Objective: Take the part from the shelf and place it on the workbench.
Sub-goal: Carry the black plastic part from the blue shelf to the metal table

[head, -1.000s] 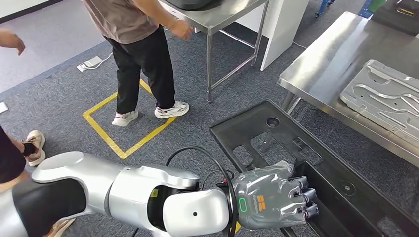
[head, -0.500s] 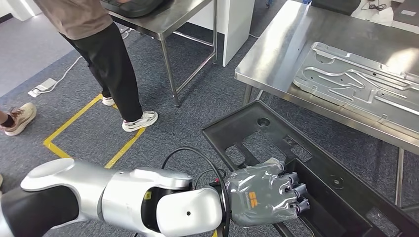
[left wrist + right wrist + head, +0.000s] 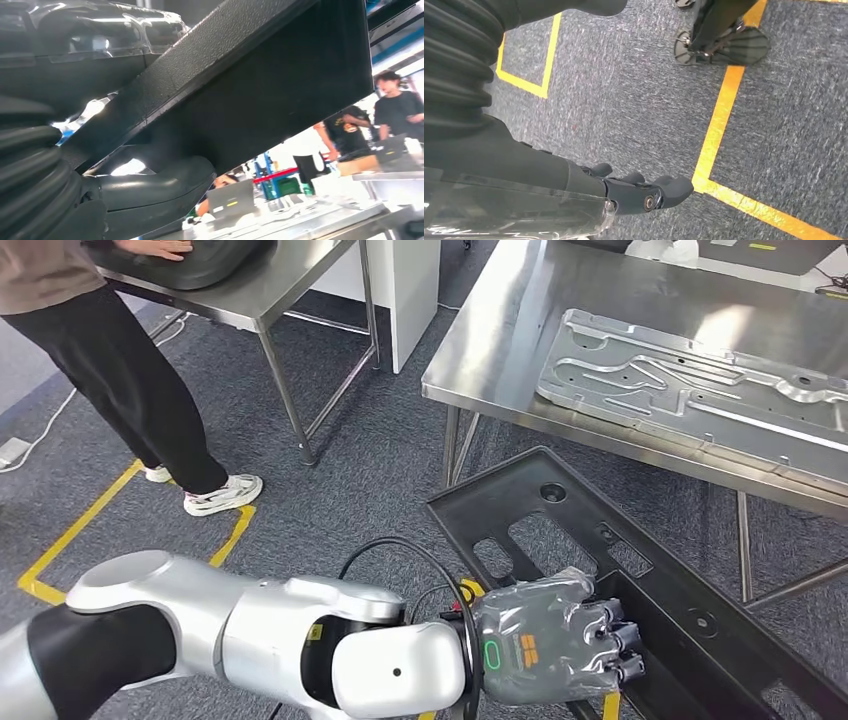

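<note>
1. In the head view the robot's left hand [image 3: 555, 640], wrapped in clear plastic over a grey cover, grips the near edge of the long black moulded plastic part [image 3: 640, 580], its dark fingers [image 3: 615, 638] curled over the rim.
2. The part hangs tilted above the grey carpet floor [image 3: 340, 470], beside the stainless-steel desk [image 3: 500, 340] and not on it; its far end lies near the desk's front leg.
3. A flat silver stamped metal panel [image 3: 700, 380] lies on the desk top.
4. A person in black trousers [image 3: 120, 380] stands at the upper left by a second steel desk [image 3: 290, 285], resting a hand on a dark rounded object there.
5. The left wrist view shows the part's textured black underside [image 3: 260, 75] from below, with the thick grey thumb [image 3: 155, 187] pressed under it; people and a laptop show in the background.
6. The right wrist view shows the right hand [image 3: 624, 190] hanging above the carpet and yellow floor tape [image 3: 719, 135], its fingers held straight and close together, holding nothing.
7. Against the earlier head frames the whole scene has shifted: the desk and panel now sit more centrally and the person farther left, so the camera has turned.
8. The left arm [image 3: 250, 640] keeps the same bent pose across the lower picture, its hold on the part unchanged.
</note>
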You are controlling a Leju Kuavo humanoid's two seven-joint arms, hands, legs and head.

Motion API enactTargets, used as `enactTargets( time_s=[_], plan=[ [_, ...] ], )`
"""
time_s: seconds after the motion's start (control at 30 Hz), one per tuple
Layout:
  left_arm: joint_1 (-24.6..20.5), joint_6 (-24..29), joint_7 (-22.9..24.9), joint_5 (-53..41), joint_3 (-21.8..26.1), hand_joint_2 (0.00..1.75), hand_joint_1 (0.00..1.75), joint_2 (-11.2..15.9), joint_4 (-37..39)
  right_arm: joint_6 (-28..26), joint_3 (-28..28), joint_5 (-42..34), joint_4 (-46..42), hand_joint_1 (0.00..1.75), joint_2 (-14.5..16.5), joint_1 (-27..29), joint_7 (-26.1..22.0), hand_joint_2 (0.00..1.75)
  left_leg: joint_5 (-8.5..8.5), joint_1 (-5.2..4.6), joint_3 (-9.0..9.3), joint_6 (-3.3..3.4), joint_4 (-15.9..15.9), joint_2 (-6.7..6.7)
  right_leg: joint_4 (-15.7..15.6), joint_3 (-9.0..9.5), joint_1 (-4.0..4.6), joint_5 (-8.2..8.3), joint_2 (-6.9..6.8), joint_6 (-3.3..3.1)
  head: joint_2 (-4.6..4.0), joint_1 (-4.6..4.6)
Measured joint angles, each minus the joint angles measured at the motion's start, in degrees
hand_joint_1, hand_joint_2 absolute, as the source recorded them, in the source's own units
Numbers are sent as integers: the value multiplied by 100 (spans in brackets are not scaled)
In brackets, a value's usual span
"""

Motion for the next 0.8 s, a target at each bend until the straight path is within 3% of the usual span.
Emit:
enactTargets(
  time_s=[0.03, 0.1, 0.13, 0.17, 0.23, 0.27, 0.33, 0.37, 0.4, 0.47, 0.5, 0.57, 0.67, 0.8],
  plan=[
    [-1, 0, 0, 0, -1, 175, 175, -1, 1, 0, 0, 0, 0, 0, -1, -2, 0, 175, -18, -15, 12, -25, 4, 46, -125, 61, 20, 11, -33, -41, 0, -3],
    [-3, 3, -1, 0, 0, 175, 175, -5, 2, -2, 0, -2, 0, 0, -2, 11, 0, 175, -44, -24, 42, -76, 0, 134, -132, 57, 35, -8, 57, -122, -1, -18],
    [-4, 6, -1, 0, 2, 175, 175, -9, 2, -3, 0, -3, 1, 0, -3, 25, 0, 175, -82, -13, 56, -106, 15, 82, -147, 69, 27, -5, 105, -153, -1, -23],
    [-7, 14, -2, 1, 3, 175, 175, -10, 2, -5, 0, -5, 1, 0, -2, 32, 0, 175, -156, 2, 35, -133, 96, -62, -166, 87, 14, 2, 149, -187, -1, -34],
    [-4, 28, -2, 10, 4, 175, 175, -7, 2, -10, -1, -7, 2, 0, -3, 25, 0, 175, -454, 30, -209, -174, 622, -427, -199, 112, -11, 18, 241, -240, -1, -92],
    [-1, 36, -2, 17, 2, 175, 175, -3, 3, -12, -2, -7, 2, 0, -6, 17, 0, 175, -624, 33, -422, -182, 1024, -529, -198, 111, -11, 17, 297, -258, -1, -132],
    [8, 43, -1, 36, -2, 175, 175, 2, 8, -17, -2, -8, 2, 0, -13, 15, 0, 175, -753, 33, -780, -190, 1607, -545, -182, 108, -1, 6, 423, -273, -1, -190],
    [10, 46, 1, 44, -4, 175, 175, 3, 11, -28, -2, -1, 2, 0, -14, 19, 0, 175, -649, 33, -831, -183, 1614, -541, -167, 109, 2, -5, 483, -276, 0, -208],
    [11, 48, 2, 54, -4, 175, 175, 3, 14, -45, -2, 21, 2, 0, -14, 23, 0, 175, -441, 33, -775, -169, 1398, -551, -146, 111, 2, -19, 544, -271, 0, -226],
    [9, 47, 6, 66, -2, 175, 175, 4, 15, -96, -1, 91, 2, 0, -9, 17, 0, 175, -12, 35, -512, -120, 692, -671, -92, 105, 4, -59, 648, -239, 0, -261],
    [8, 47, 8, 70, 0, 175, 175, 4, 16, -124, -1, 124, 2, 0, -6, 11, 7, 175, 99, 34, -397, -92, 416, -731, -64, 89, 4, -75, 691, -213, -1, -273],
    [9, 49, 9, 75, 2, 175, 175, 2, 17, -176, 0, 155, 2, 0, -3, 7, 37, 175, 111, 28, -321, -64, 213, -778, -23, 49, 4, -105, 729, -198, -1, -267],
    [17, 63, 16, 77, 1, 175, 175, -1, 18, -226, 2, 183, 2, 0, 4, 21, 86, 175, 109, 21, -313, -55, 188, -763, -41, 54, -10, -109, 728, -215, -1, -208],
    [28, 82, 37, 75, 0, 175, 175, 3, 20, -238, 4, 219, 0, 0, 15, 14, 91, 175, 101, 14, -311, -35, 188, -725, -89, 76, -17, -91, 737, -183, -1, -145]
  ],
)
